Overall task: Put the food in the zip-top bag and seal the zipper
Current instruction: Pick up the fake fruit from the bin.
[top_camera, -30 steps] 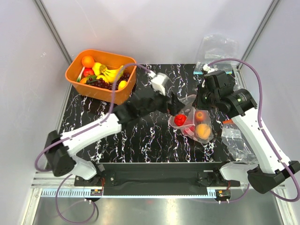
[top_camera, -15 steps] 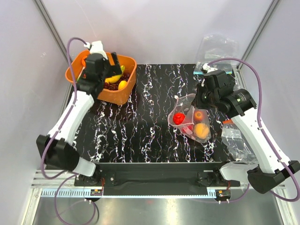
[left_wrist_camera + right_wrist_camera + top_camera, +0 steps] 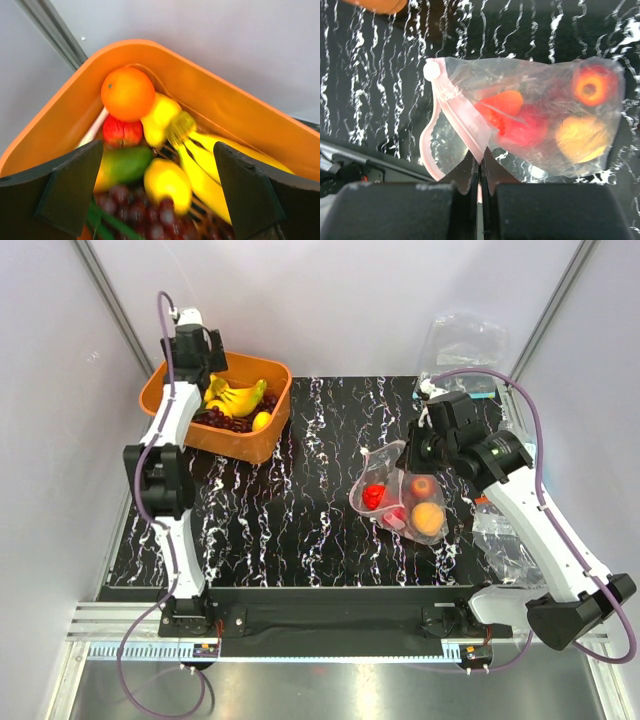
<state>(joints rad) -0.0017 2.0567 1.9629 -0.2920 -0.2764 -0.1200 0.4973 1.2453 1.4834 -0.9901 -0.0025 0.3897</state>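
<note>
**A:** What is the right gripper (image 3: 480, 167) doing?

**B:** Its jaws are pressed shut on the zipper (image 3: 457, 117), at the near lip of the mouth. From the fingertips the zip-top bag (image 3: 535, 70) spreads away over the marbled table (image 3: 300, 520). The mouth is gaping, not sealed.

**A:** And where is the food?

**B:** Four pieces are inside the bag. A red fruit (image 3: 500, 107) and a pink piece lie just behind the strip. A peach (image 3: 590, 85) and a round orange fruit (image 3: 582, 137) lie at the closed end, farthest from the gripper.

**A:** And the left gripper (image 3: 160, 165)?

**B:** It is wide open and holds nothing. It hovers over the far left corner of the orange basket (image 3: 210, 100). Between its fingers I see a second orange (image 3: 128, 94), the banana bunch (image 3: 200, 150) and blurred grapes (image 3: 145, 215).

**A:** What differs from one second before?

**B:** Then the left arm was stretched across the table, with its gripper at the mouth of the bag. Now it is at the basket, well apart from the bag. The right grip is the same, and the bag has shifted a little to the left
</note>
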